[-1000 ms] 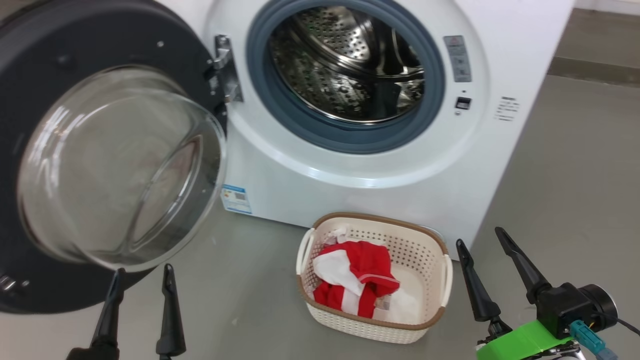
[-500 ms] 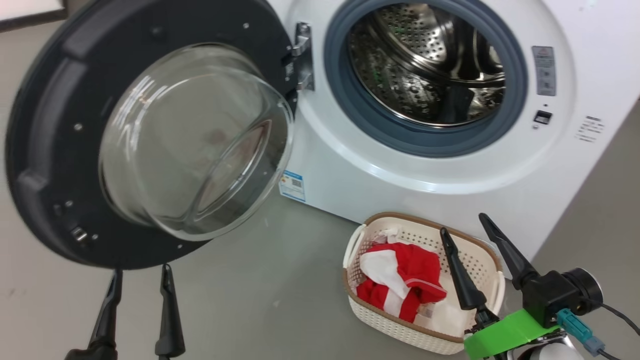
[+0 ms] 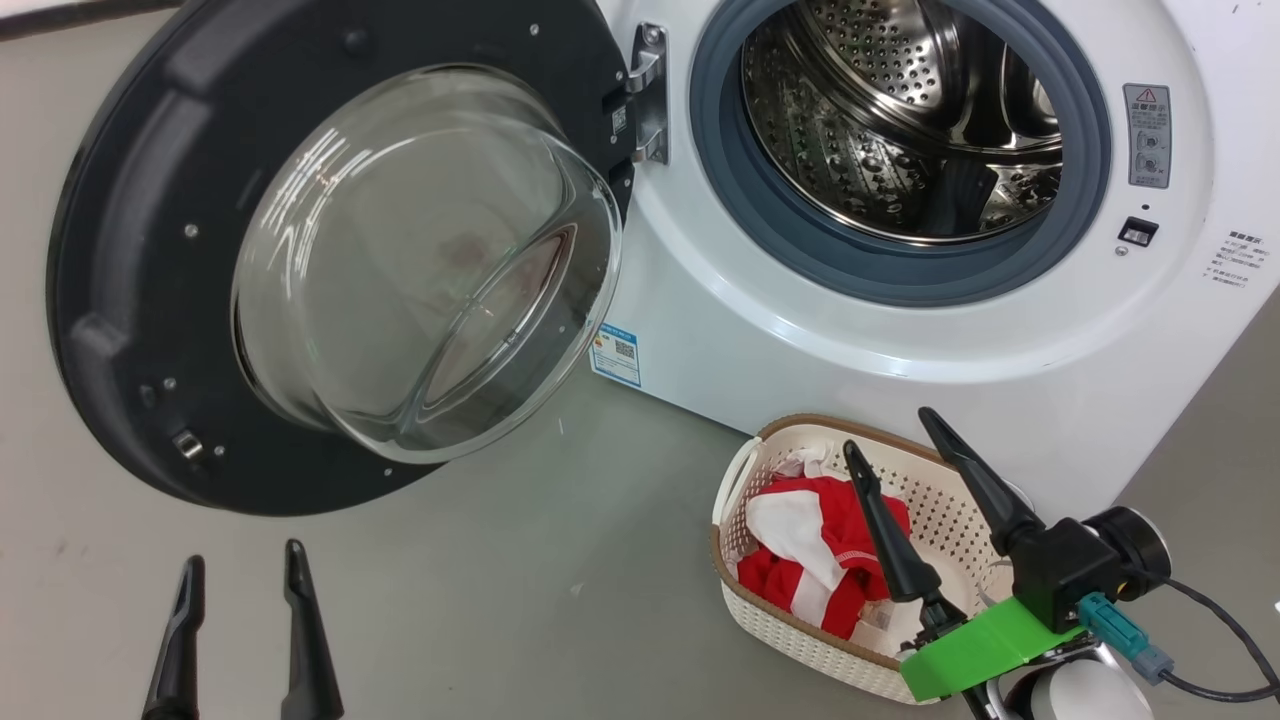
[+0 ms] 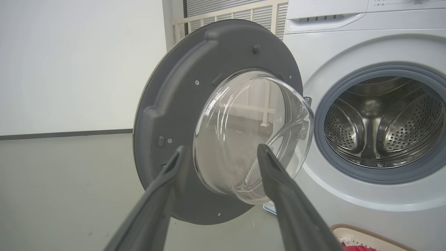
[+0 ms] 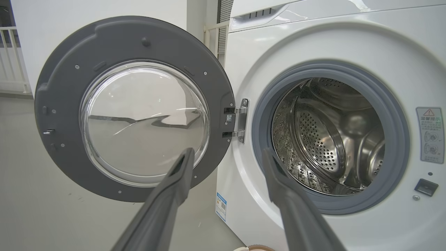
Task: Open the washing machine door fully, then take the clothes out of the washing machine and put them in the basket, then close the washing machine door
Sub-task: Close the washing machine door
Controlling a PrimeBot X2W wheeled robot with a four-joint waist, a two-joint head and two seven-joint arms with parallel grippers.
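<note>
The white washing machine (image 3: 880,350) stands with its steel drum (image 3: 900,120) bare inside. Its round black door (image 3: 150,250) with the bulging glass window (image 3: 420,260) is swung wide open to the left on its hinge (image 3: 645,95). On the floor in front sits the cream basket (image 3: 800,625) holding the red and white clothes (image 3: 810,560). My right gripper (image 3: 893,428) hovers open above the basket's right half. My left gripper (image 3: 242,562) is open low at the left, below the door. Both wrist views face the door (image 4: 174,115) (image 5: 59,90) and the drum (image 4: 383,125) (image 5: 327,139).
Grey floor (image 3: 560,560) stretches between the door and the basket. A blue label (image 3: 615,353) is stuck low on the machine's front. A white wall (image 4: 69,62) and a railing (image 4: 237,14) stand behind the machine.
The head camera has swung left, shifting the whole scene right. My right gripper now hangs over the basket instead of beside it. My left gripper sits lower in view.
</note>
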